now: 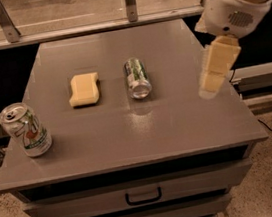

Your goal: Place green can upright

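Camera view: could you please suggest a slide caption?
Green can lies on its side on the table beside a sponge, gripper hovering at the right, 7UP can upright front-left.

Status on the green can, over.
Hand above table right side. Green can on its side, mid-table, untouched. Nothing between them.
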You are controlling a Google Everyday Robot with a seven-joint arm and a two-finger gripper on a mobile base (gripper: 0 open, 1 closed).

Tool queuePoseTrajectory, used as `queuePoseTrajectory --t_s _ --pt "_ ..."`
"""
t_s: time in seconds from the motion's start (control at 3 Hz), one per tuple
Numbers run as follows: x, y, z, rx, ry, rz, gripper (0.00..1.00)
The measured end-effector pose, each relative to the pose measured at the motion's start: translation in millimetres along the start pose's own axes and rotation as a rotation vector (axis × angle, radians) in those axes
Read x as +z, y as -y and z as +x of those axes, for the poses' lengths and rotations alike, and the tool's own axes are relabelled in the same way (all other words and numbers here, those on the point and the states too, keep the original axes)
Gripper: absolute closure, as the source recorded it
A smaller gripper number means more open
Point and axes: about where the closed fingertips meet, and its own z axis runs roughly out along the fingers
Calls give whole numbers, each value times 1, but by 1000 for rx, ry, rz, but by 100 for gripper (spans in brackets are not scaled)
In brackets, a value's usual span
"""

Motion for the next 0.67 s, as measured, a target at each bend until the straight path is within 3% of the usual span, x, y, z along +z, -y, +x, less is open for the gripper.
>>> queuePoseTrajectory --t_s 0.33,0.67 --pt "33 35 -48 7 47 -39 0" --pt "33 35 -48 7 47 -39 0"
